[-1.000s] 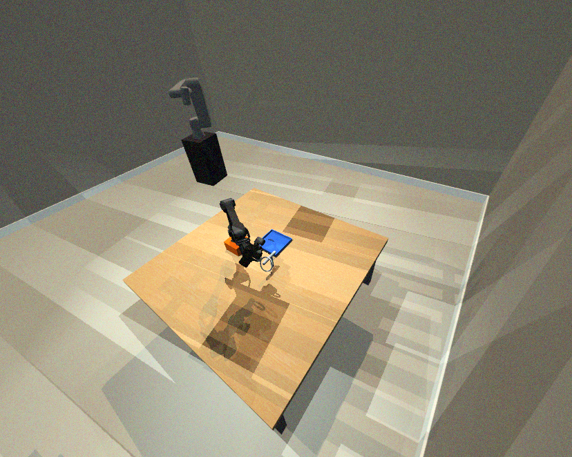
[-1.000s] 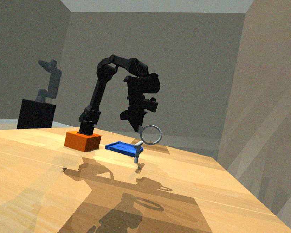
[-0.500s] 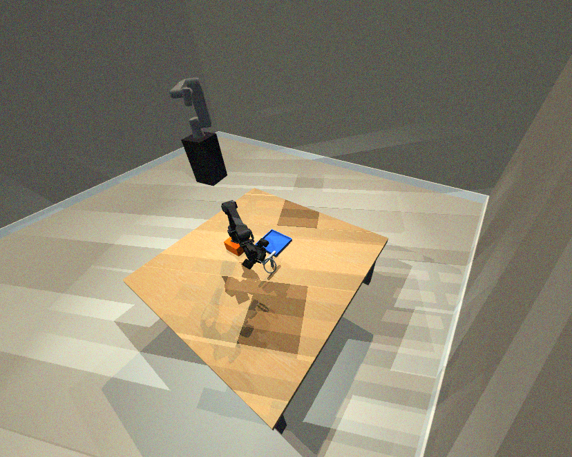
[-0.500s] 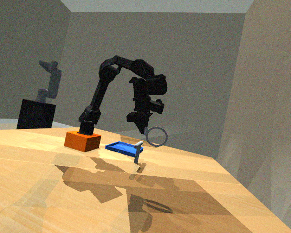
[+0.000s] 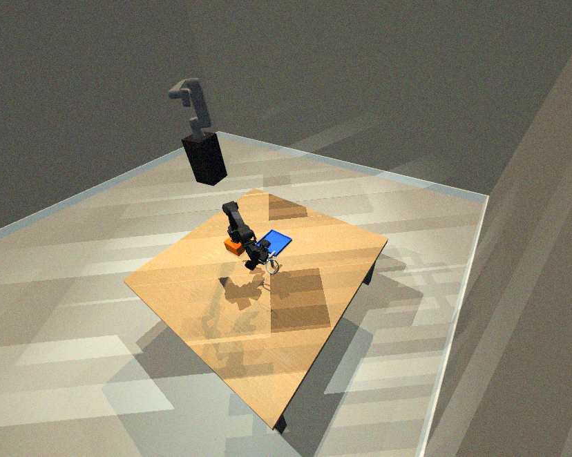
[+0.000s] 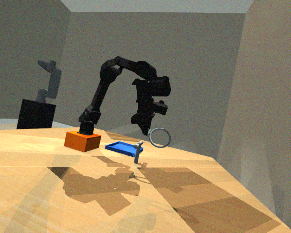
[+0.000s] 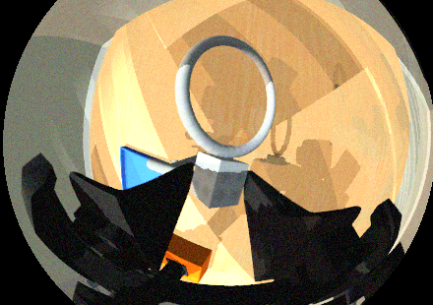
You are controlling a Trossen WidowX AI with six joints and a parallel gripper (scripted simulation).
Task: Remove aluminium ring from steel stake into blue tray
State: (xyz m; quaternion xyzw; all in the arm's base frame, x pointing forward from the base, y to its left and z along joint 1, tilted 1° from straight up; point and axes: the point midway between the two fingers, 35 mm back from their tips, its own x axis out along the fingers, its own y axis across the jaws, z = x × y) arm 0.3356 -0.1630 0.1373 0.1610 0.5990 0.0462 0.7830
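Finding one: the ring (image 5: 278,266) (image 6: 169,137) (image 7: 183,93) is off the stake (image 5: 272,263) (image 6: 136,156). It hangs upright in the air, higher than the cross-bar (image 5: 272,254) (image 6: 138,144) (image 7: 162,166), and the exterior view shows a gap between the two. Nothing passes through its opening in that view, so I judge the freeing stage complete.

Finding two: my fingers (image 5: 267,257) (image 6: 146,134) are clamped on the tab (image 6: 149,131) (image 7: 220,182), one on each side. The ring itself projects beyond my tips.

Finding three: the tray (image 5: 285,248) (image 6: 120,150) (image 7: 123,169) awaits its load. In the top view it lies beyond the stake, towards the desk's (image 5: 325,236) (image 6: 27,150) (image 7: 138,103) far corner. The ring hangs over the middle stretch of the desk, roughly between its left and right corners and outside the tray's rim.

Outstanding: carry the ring over the tray, clear of the cross-bar; turn it from upright to flat; lower it inside the rim; let go of the tab; move myself away. None of these is done. By my assessment the removal is passed and the placement is open, with the turn to flat the item needing most care.
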